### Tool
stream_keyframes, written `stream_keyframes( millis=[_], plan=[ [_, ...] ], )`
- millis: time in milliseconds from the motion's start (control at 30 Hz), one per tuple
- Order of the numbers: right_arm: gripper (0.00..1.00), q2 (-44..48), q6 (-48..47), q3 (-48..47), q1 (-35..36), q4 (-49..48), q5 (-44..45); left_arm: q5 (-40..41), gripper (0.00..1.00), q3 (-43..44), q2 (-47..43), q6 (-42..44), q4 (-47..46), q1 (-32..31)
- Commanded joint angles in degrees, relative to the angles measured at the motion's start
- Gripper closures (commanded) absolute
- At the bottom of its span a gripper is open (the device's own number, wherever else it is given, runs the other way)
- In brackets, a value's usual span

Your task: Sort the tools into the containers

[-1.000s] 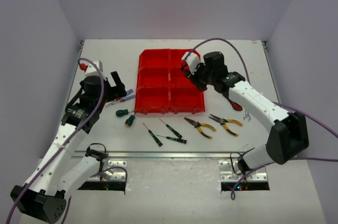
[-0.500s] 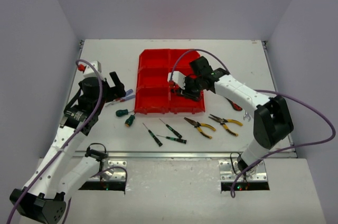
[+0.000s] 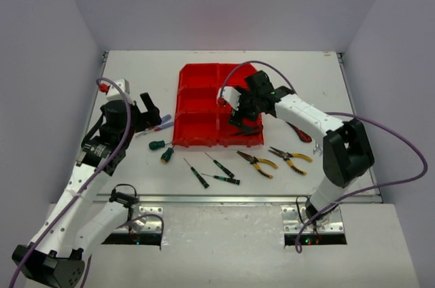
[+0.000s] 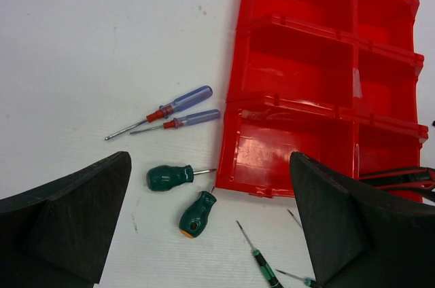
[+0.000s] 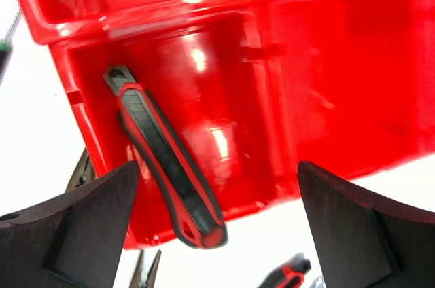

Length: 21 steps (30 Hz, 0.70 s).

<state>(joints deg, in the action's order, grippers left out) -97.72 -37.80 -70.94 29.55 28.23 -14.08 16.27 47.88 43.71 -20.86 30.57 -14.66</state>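
The containers are one red six-compartment bin (image 3: pixel 197 108), whose rim (image 4: pixel 299 23) and wall (image 5: pixel 170 16) show in both wrist views. My right gripper (image 3: pixel 239 115) hangs open over its near right compartment, jaws wide (image 5: pixel 217 186). A red and black handled tool (image 5: pixel 170 166) lies free in that compartment, leaning on the right wall. My left gripper (image 3: pixel 146 113) is open left of the bin, above two stubby green screwdrivers (image 4: pixel 170 178) and close to two blue screwdrivers (image 4: pixel 183 101). Nothing is between its fingers (image 4: pixel 68 220).
In front of the bin lie three thin green screwdrivers (image 3: pixel 221 166) and two yellow-handled pliers (image 3: pixel 258 164). A red and black tool (image 3: pixel 299 132) and a small silver wrench (image 3: pixel 317 149) lie right of the bin. Grey walls stand on three sides.
My right gripper came from the bin's far right side to the near right compartment with the red and black tool, then opened and let it go there. The left arm stayed put.
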Motion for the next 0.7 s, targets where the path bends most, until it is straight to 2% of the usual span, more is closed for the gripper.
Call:
stream_keyframes(
  millis=[0, 133, 267, 367, 500, 667],
  plan=[
    [0.01, 9.13, 8.17, -0.36, -6.34, -7.56, -5.17, -0.35, 0.0, 0.02, -1.67, 0.38, -3.06, -0.46],
    [0.01, 12.05, 17.33, 1.56, -12.73, -11.99, -1.36, -0.52, 0.0, 0.02, -2.34, 0.38, -3.07, -0.46],
    [0.01, 8.19, 25.22, -1.41, -18.82, -4.93, 11.13, -0.82, 0.0, 0.02, -2.77, 0.38, -3.15, -0.47],
    [0.02, 7.4, 28.9, 1.81, -22.43, -3.61, 21.07, -1.26, 0.0, 0.02, -3.02, 0.3, -3.08, -0.53],
    [0.16, 6.95, 33.51, 5.44, -24.88, -1.34, 27.04, -1.68, 0.0, 0.07, -2.95, 0.3, -3.23, -0.81],
    [0.36, 4.41, 33.67, 6.98, -27.17, 1.05, 24.02, -1.35, 0.0, 0.05, -3.12, 0.3, -2.9, -1.6]
  ],
)
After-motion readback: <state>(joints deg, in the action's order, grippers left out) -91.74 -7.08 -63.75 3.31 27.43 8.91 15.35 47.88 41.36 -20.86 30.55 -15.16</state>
